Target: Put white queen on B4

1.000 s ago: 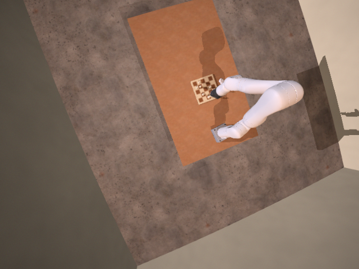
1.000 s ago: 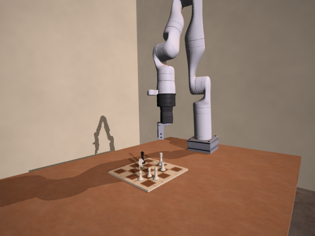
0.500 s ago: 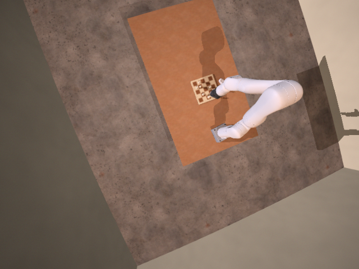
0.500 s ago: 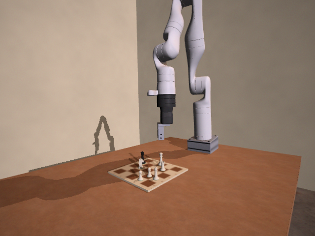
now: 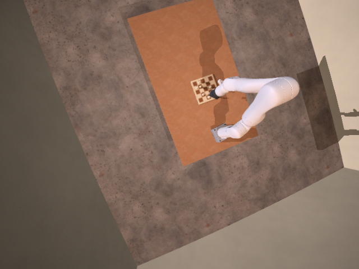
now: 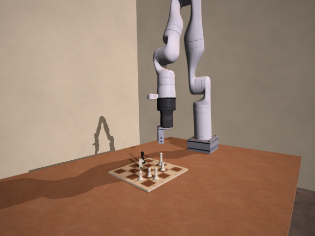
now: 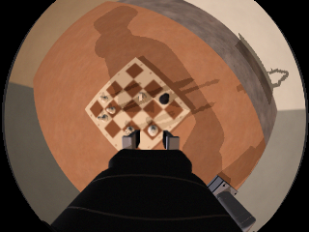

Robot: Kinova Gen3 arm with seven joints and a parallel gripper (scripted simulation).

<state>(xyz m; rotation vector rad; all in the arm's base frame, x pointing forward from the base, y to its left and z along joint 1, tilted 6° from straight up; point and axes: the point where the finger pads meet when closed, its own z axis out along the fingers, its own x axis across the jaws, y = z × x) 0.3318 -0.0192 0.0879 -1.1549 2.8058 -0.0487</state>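
A small chessboard (image 5: 211, 78) (image 6: 119, 171) (image 7: 134, 72) lies on the brown table (image 6: 229, 192). Several white pieces stand upright on it. The tallest crowned one (image 6: 160, 158) is near the far edge, and I cannot tell for sure that it is the queen. Another tall white piece (image 6: 155, 173) stands nearer the front. One black piece (image 6: 142, 155) (image 7: 165, 99) stands at the far corner. My gripper (image 6: 160, 140) (image 7: 151, 136) (image 5: 212, 93) is open and empty. It hangs well above the board's far edge and points straight down. The square labels are too small to read.
The arm's base (image 6: 203, 144) (image 5: 220, 133) is bolted to the table behind the board. A beige wall rises at the left, and the table's edge runs along the right.
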